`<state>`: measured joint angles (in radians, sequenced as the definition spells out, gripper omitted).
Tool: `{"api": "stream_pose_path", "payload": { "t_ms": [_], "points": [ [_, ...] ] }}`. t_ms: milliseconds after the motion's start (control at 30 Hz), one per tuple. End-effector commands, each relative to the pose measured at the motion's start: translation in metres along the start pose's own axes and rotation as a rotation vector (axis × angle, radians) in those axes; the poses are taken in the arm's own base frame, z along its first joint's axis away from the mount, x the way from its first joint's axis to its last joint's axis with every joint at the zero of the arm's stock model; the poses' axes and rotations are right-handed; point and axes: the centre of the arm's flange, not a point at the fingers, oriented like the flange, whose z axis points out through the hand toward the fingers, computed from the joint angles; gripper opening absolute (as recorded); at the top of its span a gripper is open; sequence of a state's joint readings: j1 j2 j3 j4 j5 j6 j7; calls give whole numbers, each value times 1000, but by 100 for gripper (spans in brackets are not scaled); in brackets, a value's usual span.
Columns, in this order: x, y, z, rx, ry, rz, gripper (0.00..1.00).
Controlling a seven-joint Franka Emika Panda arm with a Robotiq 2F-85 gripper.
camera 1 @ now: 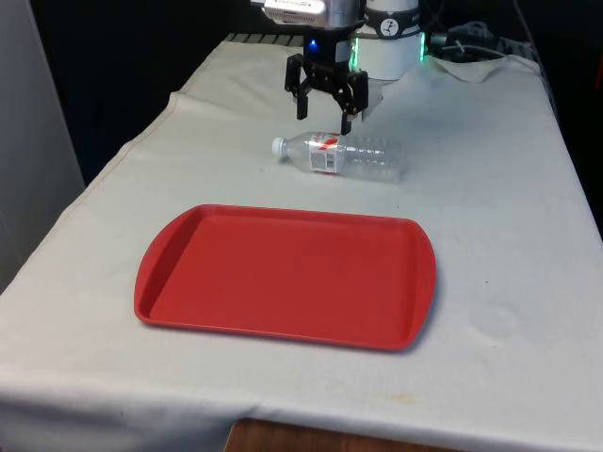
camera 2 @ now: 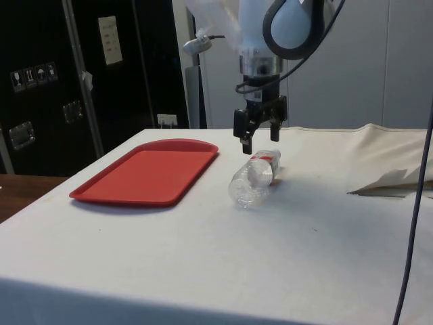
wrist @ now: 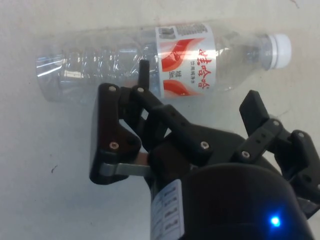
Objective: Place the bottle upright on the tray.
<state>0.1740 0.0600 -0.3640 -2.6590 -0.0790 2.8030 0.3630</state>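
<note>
A clear plastic bottle (camera 1: 341, 156) with a white cap and a red-and-white label lies on its side on the white cloth, just beyond the red tray (camera 1: 283, 276). In the front view its cap points to the left. My gripper (camera 1: 325, 111) hangs open a little above the bottle, with nothing between its fingers. From the side, the gripper (camera 2: 259, 141) is over the bottle (camera 2: 254, 179), whose base faces the camera. In the wrist view the bottle (wrist: 165, 55) lies crosswise beyond my gripper (wrist: 197, 87).
The red tray (camera 2: 142, 173) lies flat with nothing on it. Crumpled cloth and cables (camera 1: 476, 47) sit at the far end at the front view's right. A fold of cloth (camera 2: 392, 181) rises beside the bottle in the side view.
</note>
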Motion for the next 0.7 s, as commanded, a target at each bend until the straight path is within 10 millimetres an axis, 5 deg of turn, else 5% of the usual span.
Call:
{"api": "stream_pose_path", "payload": {
  "t_ms": [0,667],
  "points": [
    [-1,0,-1,3,-3,13,100],
    [0,1,1,-1,-4,117,100]
  ]
}}
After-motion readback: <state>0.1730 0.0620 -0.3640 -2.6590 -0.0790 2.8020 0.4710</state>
